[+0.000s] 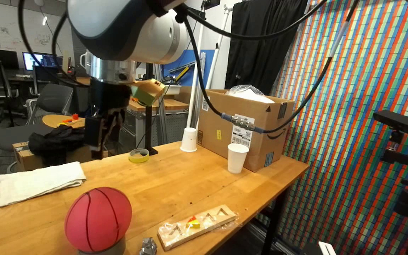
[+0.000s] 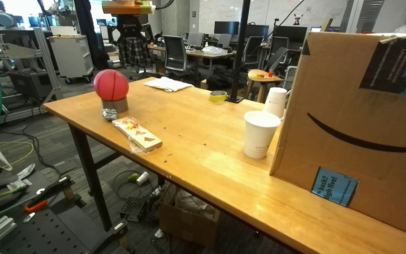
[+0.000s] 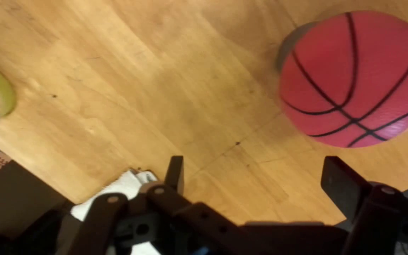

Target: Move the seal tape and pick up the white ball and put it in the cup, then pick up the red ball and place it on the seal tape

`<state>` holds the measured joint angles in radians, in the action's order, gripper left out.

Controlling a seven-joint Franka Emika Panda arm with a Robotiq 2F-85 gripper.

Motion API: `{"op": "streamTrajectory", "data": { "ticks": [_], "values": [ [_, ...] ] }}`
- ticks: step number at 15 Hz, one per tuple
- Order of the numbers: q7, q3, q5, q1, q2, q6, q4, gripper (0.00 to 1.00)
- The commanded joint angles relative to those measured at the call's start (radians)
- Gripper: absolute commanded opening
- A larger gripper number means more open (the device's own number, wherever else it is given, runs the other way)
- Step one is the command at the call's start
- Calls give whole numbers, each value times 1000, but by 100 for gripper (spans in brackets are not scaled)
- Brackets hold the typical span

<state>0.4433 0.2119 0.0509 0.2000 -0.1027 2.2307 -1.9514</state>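
Red ball (image 2: 111, 84): seated on top of the grey tape roll (image 2: 120, 105), as both exterior views show.
Tape roll: on the table (image 2: 206, 158) under the ball; its hole is hidden.
Claw (image 3: 253, 168): above the table, apart from the ball; fingers (image 3: 175, 173) spread, with the table visible between them in the wrist view.
Foil lump (image 2: 110, 114): just beside the tape roll; contact cannot be determined.
Wooden board (image 1: 182, 234): flat near the foil lump, with red and yellow pieces (image 1: 193, 224) on it.
Cloth (image 1: 41, 182): white, folded, lying at the table's edge.
Yellow tape (image 1: 139, 160): flat on the table beside the foot of the black post (image 1: 148, 131).
Cup (image 1: 237, 158): white, upright, well apart from the ball, just beside the cardboard box (image 2: 351, 121); the inside is not visible to the bottom.
Upturned cup (image 1: 189, 140): mouth down on the table, near the same box.
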Motion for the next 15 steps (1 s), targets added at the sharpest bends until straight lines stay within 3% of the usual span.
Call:
{"op": "streamTrajectory", "data": {
  "ticks": [1,6,7,15],
  "values": [
    [30,-52,77,-51,-89,-14,139,100],
    [51,-97,94,-114,-196,-6,268,100],
    [37,-88,89,-110,-146,-4,190,100],
    [43,-91,89,-121,-191,-4,245,100]
  ]
}}
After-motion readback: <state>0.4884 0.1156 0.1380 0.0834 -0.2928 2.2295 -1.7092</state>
